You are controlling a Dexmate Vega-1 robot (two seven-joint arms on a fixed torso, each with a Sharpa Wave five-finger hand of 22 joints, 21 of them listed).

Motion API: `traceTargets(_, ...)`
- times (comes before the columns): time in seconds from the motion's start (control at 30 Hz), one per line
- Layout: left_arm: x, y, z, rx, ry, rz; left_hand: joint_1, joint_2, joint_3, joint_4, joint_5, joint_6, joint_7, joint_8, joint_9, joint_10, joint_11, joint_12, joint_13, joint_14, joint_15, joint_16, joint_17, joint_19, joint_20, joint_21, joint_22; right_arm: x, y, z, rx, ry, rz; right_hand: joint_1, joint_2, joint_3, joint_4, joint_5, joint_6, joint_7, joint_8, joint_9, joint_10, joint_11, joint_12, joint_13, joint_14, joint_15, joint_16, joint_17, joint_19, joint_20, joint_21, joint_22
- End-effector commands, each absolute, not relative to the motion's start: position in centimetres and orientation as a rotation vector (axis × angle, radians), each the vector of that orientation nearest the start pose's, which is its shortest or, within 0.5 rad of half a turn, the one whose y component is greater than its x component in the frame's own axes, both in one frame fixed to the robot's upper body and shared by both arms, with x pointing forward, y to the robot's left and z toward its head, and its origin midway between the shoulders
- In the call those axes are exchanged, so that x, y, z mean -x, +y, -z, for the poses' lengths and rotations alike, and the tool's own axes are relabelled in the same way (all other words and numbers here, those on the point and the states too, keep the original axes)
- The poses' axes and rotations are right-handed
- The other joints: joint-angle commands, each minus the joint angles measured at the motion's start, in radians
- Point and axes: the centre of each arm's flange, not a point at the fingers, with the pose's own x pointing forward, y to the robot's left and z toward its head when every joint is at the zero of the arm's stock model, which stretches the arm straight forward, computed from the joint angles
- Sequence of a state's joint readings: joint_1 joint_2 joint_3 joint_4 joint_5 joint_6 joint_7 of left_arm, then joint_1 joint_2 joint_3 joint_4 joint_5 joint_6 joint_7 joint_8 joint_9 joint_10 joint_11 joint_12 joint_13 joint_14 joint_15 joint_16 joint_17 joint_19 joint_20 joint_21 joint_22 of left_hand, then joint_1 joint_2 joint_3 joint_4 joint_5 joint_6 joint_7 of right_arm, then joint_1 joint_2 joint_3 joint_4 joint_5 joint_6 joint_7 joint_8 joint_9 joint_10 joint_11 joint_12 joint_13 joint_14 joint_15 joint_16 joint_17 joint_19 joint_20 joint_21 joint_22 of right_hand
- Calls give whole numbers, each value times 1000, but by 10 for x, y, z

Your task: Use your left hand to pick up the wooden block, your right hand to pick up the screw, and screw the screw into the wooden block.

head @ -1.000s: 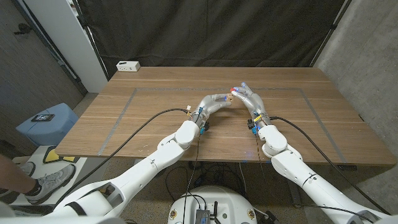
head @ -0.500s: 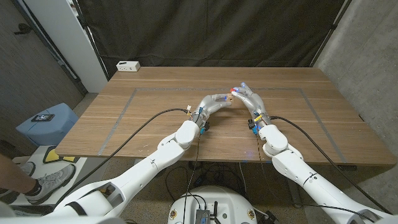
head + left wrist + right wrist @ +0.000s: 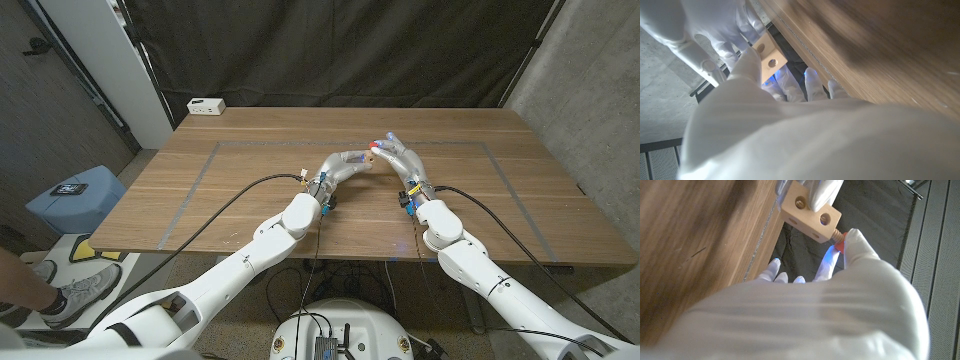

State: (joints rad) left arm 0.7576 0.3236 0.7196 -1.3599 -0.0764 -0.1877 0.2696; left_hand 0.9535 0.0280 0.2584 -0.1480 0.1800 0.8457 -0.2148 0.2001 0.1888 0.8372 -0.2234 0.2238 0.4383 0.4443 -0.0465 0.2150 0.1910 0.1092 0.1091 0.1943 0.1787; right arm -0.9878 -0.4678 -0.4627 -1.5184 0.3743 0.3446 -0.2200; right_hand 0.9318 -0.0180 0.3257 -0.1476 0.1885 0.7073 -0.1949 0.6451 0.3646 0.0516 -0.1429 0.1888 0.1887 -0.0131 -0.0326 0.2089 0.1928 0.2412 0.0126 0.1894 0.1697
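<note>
Both arms are glossy white, built of rounded segments that enter from the bottom corners of the head view. The left robot hand (image 3: 349, 163) and the right robot hand (image 3: 398, 158), near the frame's centre, wear pale, translucent whitish covers. A black cable runs along each forearm, with small blue and yellow fittings at the wrists. In the wrist views the covers look wrinkled and faintly striped.

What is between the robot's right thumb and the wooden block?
The red-headed screw sits there, its thread meeting the wooden block, pinched by the right hand. The right wrist view shows it.
</note>
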Motion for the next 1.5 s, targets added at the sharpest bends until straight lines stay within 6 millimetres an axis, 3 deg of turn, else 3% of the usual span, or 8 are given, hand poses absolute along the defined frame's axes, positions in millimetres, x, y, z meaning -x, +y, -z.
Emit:
traceTargets(0.03, -631, 67, 52, -415, -675, 291, 5, 9, 2, 4, 1, 5, 0, 8, 5, 6, 2, -2, 3, -1, -97, 1, 2, 2, 3, 7, 2, -604, -200, 63, 84, -681, -186, 6, 9, -5, -1, -4, 9, -1, 4, 2, 2, -1, 4, 1, -9, -7, -1, 4, -6, 2, 1, 2)
traceTargets(1.5, -631, 66, 54, -409, -671, 291, 7, 11, 1, 3, 2, 3, 0, 7, 5, 6, 3, -4, 5, 0, -96, 1, 2, 1, 6, 6, 2, -604, -202, 65, 104, -674, -197, 3, 6, -12, -3, -4, -19, -7, -6, -3, -14, 7, -1, 1, -18, -1, -3, 4, -8, 4, 1, 2)
